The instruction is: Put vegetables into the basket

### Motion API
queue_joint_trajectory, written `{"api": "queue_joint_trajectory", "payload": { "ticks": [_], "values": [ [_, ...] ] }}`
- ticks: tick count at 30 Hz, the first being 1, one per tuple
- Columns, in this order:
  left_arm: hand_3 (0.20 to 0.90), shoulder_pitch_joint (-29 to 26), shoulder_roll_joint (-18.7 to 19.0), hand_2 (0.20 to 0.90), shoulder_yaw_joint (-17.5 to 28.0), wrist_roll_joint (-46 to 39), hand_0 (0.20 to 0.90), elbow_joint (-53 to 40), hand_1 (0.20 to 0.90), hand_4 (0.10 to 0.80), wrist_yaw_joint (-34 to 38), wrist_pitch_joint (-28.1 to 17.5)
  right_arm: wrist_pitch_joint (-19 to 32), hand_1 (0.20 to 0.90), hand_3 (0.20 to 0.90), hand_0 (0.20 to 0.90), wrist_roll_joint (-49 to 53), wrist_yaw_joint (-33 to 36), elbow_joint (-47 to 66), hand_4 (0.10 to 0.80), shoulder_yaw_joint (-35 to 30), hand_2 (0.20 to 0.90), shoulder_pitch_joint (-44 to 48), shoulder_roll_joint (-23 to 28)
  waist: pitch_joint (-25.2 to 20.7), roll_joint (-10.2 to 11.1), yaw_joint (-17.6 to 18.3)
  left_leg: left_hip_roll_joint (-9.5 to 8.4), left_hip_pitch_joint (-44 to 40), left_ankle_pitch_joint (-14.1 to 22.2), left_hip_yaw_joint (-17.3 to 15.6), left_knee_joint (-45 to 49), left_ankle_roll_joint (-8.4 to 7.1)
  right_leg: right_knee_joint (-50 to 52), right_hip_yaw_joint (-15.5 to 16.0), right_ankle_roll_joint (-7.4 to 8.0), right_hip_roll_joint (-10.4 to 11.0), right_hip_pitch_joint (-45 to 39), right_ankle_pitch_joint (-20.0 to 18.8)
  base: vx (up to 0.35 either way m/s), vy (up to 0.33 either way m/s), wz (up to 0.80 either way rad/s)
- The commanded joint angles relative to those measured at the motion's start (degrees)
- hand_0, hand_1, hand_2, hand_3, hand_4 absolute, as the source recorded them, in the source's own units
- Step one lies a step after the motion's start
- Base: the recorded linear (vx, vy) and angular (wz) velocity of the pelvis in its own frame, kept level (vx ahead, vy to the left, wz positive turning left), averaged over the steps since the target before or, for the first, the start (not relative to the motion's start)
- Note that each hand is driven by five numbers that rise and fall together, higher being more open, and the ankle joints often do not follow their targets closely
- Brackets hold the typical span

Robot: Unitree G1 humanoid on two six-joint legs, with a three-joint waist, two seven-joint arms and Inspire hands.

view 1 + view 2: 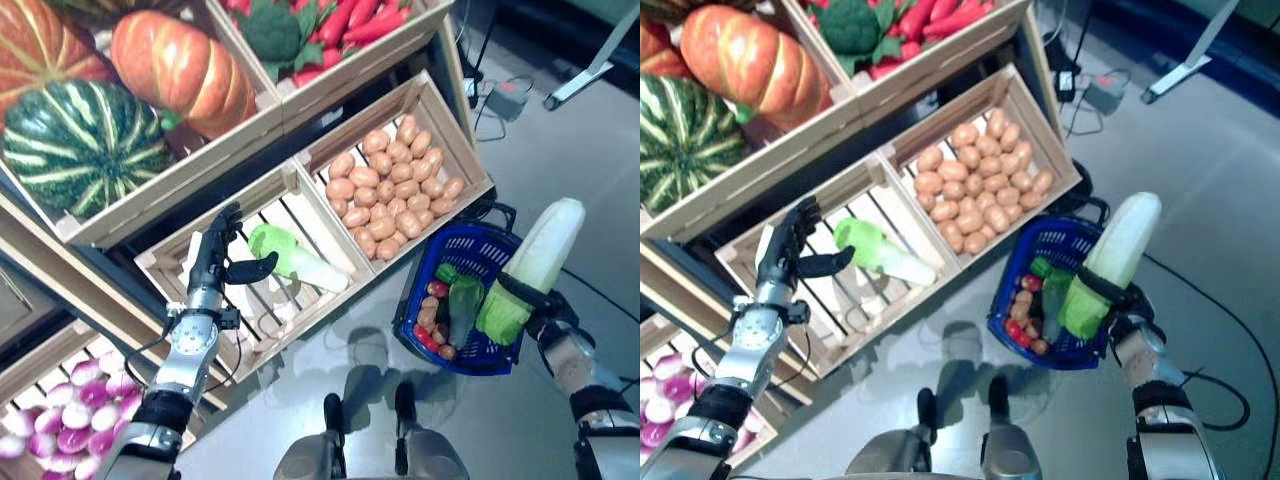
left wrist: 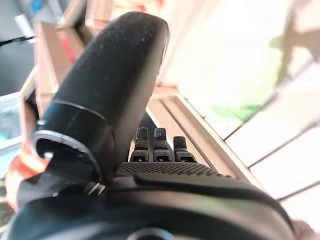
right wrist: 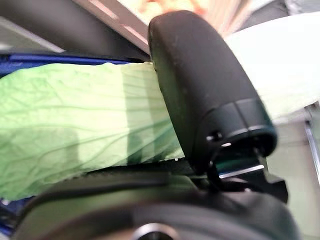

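My right hand point(image 1: 540, 305) is shut on a long napa cabbage point(image 1: 535, 265), gripping it near its green leafy end just right of the blue basket point(image 1: 478, 250); the white stalk end points up and away. In the right wrist view the thumb point(image 3: 200, 85) wraps over the cabbage point(image 3: 75, 125). The basket holds green vegetables and small red and brown vegetables. A second napa cabbage point(image 1: 295, 258) lies in the slatted wooden crate point(image 1: 160, 265). My left hand point(image 1: 212, 255) hovers open over that crate, left of this cabbage, thumb pointing toward it.
A crate of potatoes point(image 1: 390, 185) sits beside the slatted crate. Upper crates hold pumpkins point(image 1: 180, 65), a striped green squash point(image 1: 80, 145), broccoli point(image 1: 272, 30) and red peppers point(image 1: 350, 20). Purple-white turnips point(image 1: 60, 420) fill a low crate at left. A power strip point(image 1: 505, 98) lies on the floor.
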State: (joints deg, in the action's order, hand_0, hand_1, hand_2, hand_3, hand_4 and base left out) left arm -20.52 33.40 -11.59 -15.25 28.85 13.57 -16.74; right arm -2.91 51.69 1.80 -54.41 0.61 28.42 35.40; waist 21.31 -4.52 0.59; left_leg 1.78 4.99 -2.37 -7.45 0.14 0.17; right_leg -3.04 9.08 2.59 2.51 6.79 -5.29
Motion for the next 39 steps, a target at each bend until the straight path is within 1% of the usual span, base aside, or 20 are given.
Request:
{"api": "queue_joint_trajectory", "payload": {
  "ticks": [1,3,5,7,8,10,11,13,16,18,21,23,24,25,28,31,32,34,36,39],
  "values": [
    [0.9,-8.57,5.04,0.9,1.23,3.67,0.9,0.48,0.9,0.8,6.1,-2.37,6.71,0.3,0.3,0.3,-4.01,-0.91,-0.72,0.4,2.17,0.3,7.88,6.08,2.8,1.66,-0.66,-2.75,8.58,6.38,2.02,13.87,-0.32,16.11,4.51,-4.87,0.47,5.06,10.87,-0.105,-0.033,0.22],
    [0.9,-9.35,6.03,0.9,0.62,7.37,0.9,1.0,0.9,0.8,8.24,-2.22,6.43,0.3,0.3,0.3,-4.87,-0.98,-1.53,0.4,3.1,0.3,9.17,6.45,3.49,1.67,-0.83,-2.87,10.96,7.22,2.13,16.85,-0.11,19.22,4.55,-4.97,0.75,7.55,11.64,-0.107,-0.038,0.1],
    [0.9,-10.77,7.53,0.9,-0.14,8.56,0.9,1.11,0.9,0.8,10.59,-0.06,5.63,0.3,0.3,0.3,-4.8,-0.93,-1.33,0.4,4.54,0.3,10.42,6.44,4.57,1.76,-0.89,-3.09,14.24,8.35,2.08,21.06,0.12,23.94,4.54,-5.21,1.16,11.0,12.9,-0.125,-0.029,-0.07],
    [0.9,-12.46,8.41,0.9,-0.92,11.19,0.9,2.29,0.9,0.8,12.51,0.58,5.01,0.3,0.3,0.3,-5.18,-1.38,-1.7,0.4,5.63,0.3,11.55,6.55,5.29,1.82,-0.85,-3.15,17.57,9.77,1.97,25.36,0.32,28.66,4.68,-5.52,1.74,14.28,14.52,-0.119,-0.012,0.02],
    [0.9,-13.39,9.18,0.9,-1.5,13.89,0.9,2.53,0.9,0.8,13.63,0.7,4.75,0.3,0.3,0.3,-4.35,-2.03,-2.58,0.4,6.0,0.3,12.24,7.02,5.63,1.81,-0.92,-3.13,19.28,10.5,1.79,27.45,0.48,31.02,4.87,-5.65,2.19,15.99,15.3,-0.148,-0.007,0.11],
    [0.9,-15.48,11.69,0.9,-2.81,19.18,0.9,1.22,0.9,0.8,16.36,2.1,4.02,0.3,0.3,0.3,-0.75,-2.75,-4.34,0.4,5.4,0.3,13.9,7.71,6.22,1.61,-1.08,-2.96,24.35,12.56,1.19,34.03,1.17,38.56,5.39,-6.4,4.06,21.03,17.43,-0.138,0.006,0.16],
    [0.9,-15.71,12.03,0.9,-2.98,20.2,0.9,1.0,0.9,0.8,16.76,2.33,4.0,0.3,0.3,0.3,-0.49,-2.69,-4.68,0.4,5.23,0.3,14.05,7.73,6.29,1.6,-1.16,-2.95,24.9,13.0,1.14,34.87,1.27,39.52,5.29,-6.43,4.29,21.61,17.81,-0.097,0.021,0.14],
    [0.9,-17.16,13.53,0.9,-3.69,22.78,0.9,-0.05,0.9,0.8,18.02,3.41,3.86,0.3,0.3,0.3,0.05,-2.24,-6.38,0.4,4.69,0.3,15.44,7.97,6.26,1.43,-1.23,-2.59,29.01,15.15,0.58,40.41,2.14,45.68,5.12,-6.88,5.81,26.0,19.64,-0.07,0.027,0.12],
    [0.9,-18.47,14.44,0.9,-4.59,22.42,0.9,-0.39,0.9,0.8,17.91,4.02,3.43,0.3,0.3,0.3,0.46,-2.11,-7.96,0.4,4.61,0.3,17.11,8.15,6.41,1.16,-1.25,-2.14,31.59,16.57,0.11,44.0,2.4,49.35,4.55,-7.05,6.3,28.68,20.68,-0.047,0.036,0.06],
    [0.9,-19.6,14.69,0.9,-5.05,22.65,0.9,-0.63,0.9,0.8,18.37,4.47,3.0,0.3,0.3,0.3,0.14,-2.69,-9.16,0.4,4.71,0.3,18.81,8.36,6.63,0.76,-1.0,-1.53,34.67,17.66,-0.47,47.72,2.68,53.43,4.23,-7.56,6.67,31.91,21.7,-0.048,0.039,-0.05],
    [0.9,-21.21,15.41,0.9,-5.68,23.67,0.9,-0.84,0.9,0.8,19.39,4.45,2.6,0.3,0.3,0.3,1.4,-2.97,-9.93,0.4,5.26,0.3,20.8,9.33,6.65,0.18,-0.78,-1.17,37.63,18.32,-1.1,50.48,2.76,56.7,3.63,-7.9,6.9,35.18,22.4,-0.029,0.024,-0.07],
    [0.9,-22.35,16.55,0.9,-6.22,25.14,0.9,-0.56,0.9,0.8,20.53,3.78,2.12,0.3,0.3,0.3,3.25,-1.44,-9.85,0.4,4.83,0.3,21.88,9.92,6.6,-0.24,-0.46,-0.94,39.14,18.48,-1.52,51.53,2.8,58.37,3.06,-7.98,7.0,37.18,22.71,0.0,0.0,0.0],
    [0.9,-22.92,17.02,0.9,-6.7,25.74,0.9,-0.37,0.9,0.8,21.58,3.54,2.08,0.401,0.401,0.401,4.45,-0.18,-10.04,0.467,4.7,0.401,22.28,10.06,6.58,-0.44,-0.3,-0.81,39.8,18.48,-1.67,52.02,2.81,59.06,2.72,-8.0,6.98,38.05,22.74,0.0,0.0,0.0],
    [0.9,-23.39,17.21,0.9,-7.13,27.29,0.9,-0.41,0.9,0.8,23.11,3.37,2.06,0.9,0.9,0.9,5.29,0.36,-10.0,0.8,4.47,0.9,22.64,9.97,6.61,-0.61,-0.21,-0.78,40.45,18.53,-1.69,52.63,2.77,59.71,2.4,-7.98,6.97,38.82,22.76,-0.013,0.03,-0.05],
    [0.9,-24.63,18.79,0.9,-8.33,32.07,0.9,-0.85,0.9,0.8,26.09,3.45,1.96,0.9,0.9,0.9,4.1,1.46,-9.44,0.8,4.4,0.9,23.79,10.11,6.71,-0.9,-0.06,-0.68,41.54,18.74,-1.82,53.46,2.69,60.81,1.8,-7.86,6.82,40.28,22.81,-0.001,0.032,-0.01],
    [0.9,-25.94,20.13,0.9,-9.58,33.62,0.9,-1.77,0.9,0.8,25.68,4.85,1.43,0.9,0.9,0.9,3.66,0.73,-9.57,0.8,5.32,0.9,24.92,10.73,6.79,-1.04,0.0,-0.55,41.86,18.76,-1.97,53.56,2.57,60.97,1.45,-7.74,6.64,40.81,22.7,0.019,0.039,-0.01],
    [0.9,-27.22,21.08,0.9,-10.88,34.96,0.9,-2.02,0.9,0.8,25.38,5.78,1.21,0.9,0.9,0.9,3.9,0.38,-9.65,0.8,6.05,0.9,25.7,11.32,6.92,-1.03,0.09,-0.57,41.76,18.66,-1.96,53.36,2.45,60.74,1.26,-7.63,6.44,40.77,22.51,0.022,0.032,-0.05],
    [0.9,-27.83,21.52,0.9,-11.62,35.65,0.9,-2.08,0.9,0.8,25.59,6.0,1.2,0.9,0.9,0.9,3.96,0.33,-9.32,0.8,6.34,0.9,25.87,11.41,7.13,-0.95,0.16,-0.47,41.77,18.63,-2.01,53.36,2.45,60.69,1.11,-7.58,6.29,40.86,22.37,0.014,0.022,-0.04],
    [0.9,-29.67,22.64,0.9,-13.36,37.22,0.9,-1.81,0.9,0.8,25.71,5.84,1.24,0.9,0.9,0.9,3.71,0.51,-9.04,0.8,6.96,0.9,26.44,11.83,7.44,-0.85,0.34,-0.3,41.85,18.57,-2.18,53.28,2.54,60.49,0.99,-7.47,6.04,41.03,22.07,0.0,0.0,0.0],
    [0.9,-34.53,24.22,0.9,-17.79,38.68,0.9,-0.37,0.9,0.8,25.12,6.44,1.74,0.9,0.9,0.9,3.21,0.01,-9.6,0.8,8.3,0.9,27.87,12.43,7.86,-0.71,0.89,0.04,42.11,18.59,-2.47,53.49,2.6,60.71,0.84,-7.29,5.72,41.5,21.82,0.002,0.001,-0.02]
  ]
}}
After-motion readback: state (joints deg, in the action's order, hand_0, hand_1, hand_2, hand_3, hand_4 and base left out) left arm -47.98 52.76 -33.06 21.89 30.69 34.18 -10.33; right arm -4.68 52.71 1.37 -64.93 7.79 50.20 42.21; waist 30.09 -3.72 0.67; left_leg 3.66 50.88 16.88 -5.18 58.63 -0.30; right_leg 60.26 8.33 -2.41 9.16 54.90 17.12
